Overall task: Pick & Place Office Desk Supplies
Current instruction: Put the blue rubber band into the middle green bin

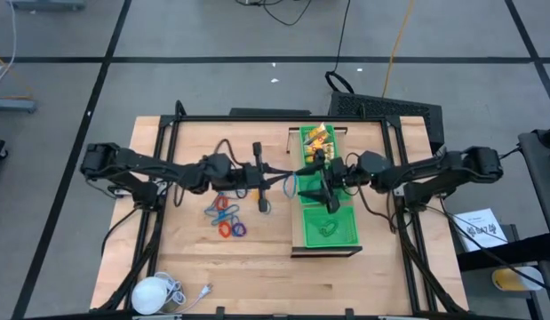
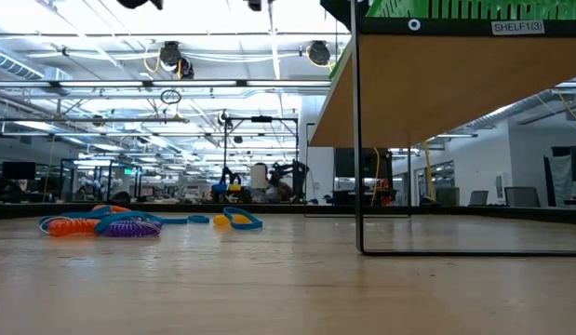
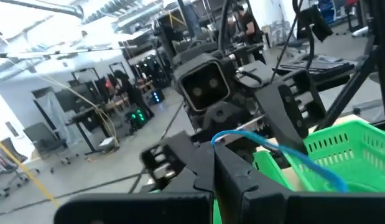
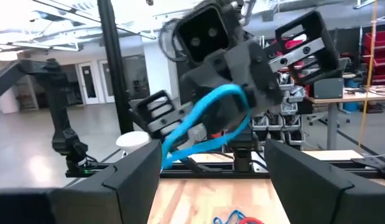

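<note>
Left claw (image 3: 214, 146) fills the bottom of my left wrist view, its fingers pressed together on a thin blue ring (image 3: 285, 152) that arcs away from the tips. From above I see this claw reaching in from the left, in the air just left of the green tray (image 1: 350, 233), with the ring hanging between the two claws.

Facing it from the right is the right claw (image 4: 214, 152). Its fingers are spread wide, one to each side of the ring, and I see them touching nothing. It hovers over the tray's left edge, about halfway along the tray.

On the table (image 1: 257, 276), left of the tray and nearer than the left arm, sits a small cluster of loose rings (image 1: 227, 218) in orange, blue, red and purple, lying close together and partly overlapping. The low view shows them flat on the wood, a purple one (image 2: 129, 226) beside an orange one.

Yellow packets (image 1: 319, 138) are heaped in the far end of the tray. A green ring is in its near compartment.

Over at the near left corner of the table lies a white round object (image 1: 153, 292) with its cord trailing right, well apart from everything else.
</note>
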Action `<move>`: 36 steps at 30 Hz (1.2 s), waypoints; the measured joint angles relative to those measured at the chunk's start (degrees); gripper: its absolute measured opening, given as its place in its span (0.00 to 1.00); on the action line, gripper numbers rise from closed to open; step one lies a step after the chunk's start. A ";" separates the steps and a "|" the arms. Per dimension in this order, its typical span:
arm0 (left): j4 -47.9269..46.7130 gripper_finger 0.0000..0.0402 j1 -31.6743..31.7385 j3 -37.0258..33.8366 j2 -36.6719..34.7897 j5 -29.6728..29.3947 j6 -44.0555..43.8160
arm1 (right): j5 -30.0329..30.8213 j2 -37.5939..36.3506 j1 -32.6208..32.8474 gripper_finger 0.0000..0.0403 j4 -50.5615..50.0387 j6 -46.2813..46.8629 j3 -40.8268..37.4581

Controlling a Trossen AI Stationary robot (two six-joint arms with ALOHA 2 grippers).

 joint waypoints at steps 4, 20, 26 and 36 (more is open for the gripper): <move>-8.75 0.00 0.00 7.02 3.66 0.09 -0.37 | -0.02 0.99 -0.71 0.68 -0.14 1.24 0.48; -17.63 0.00 0.02 14.72 6.30 0.62 1.71 | -3.25 1.22 -0.95 0.49 -2.76 1.34 0.48; -17.96 0.01 0.09 14.68 6.36 0.42 0.79 | -3.30 1.22 -0.95 0.27 -2.25 0.61 0.48; -17.85 0.03 0.11 14.68 6.36 0.39 -0.59 | -3.08 1.20 -0.95 0.02 -2.28 -1.71 0.46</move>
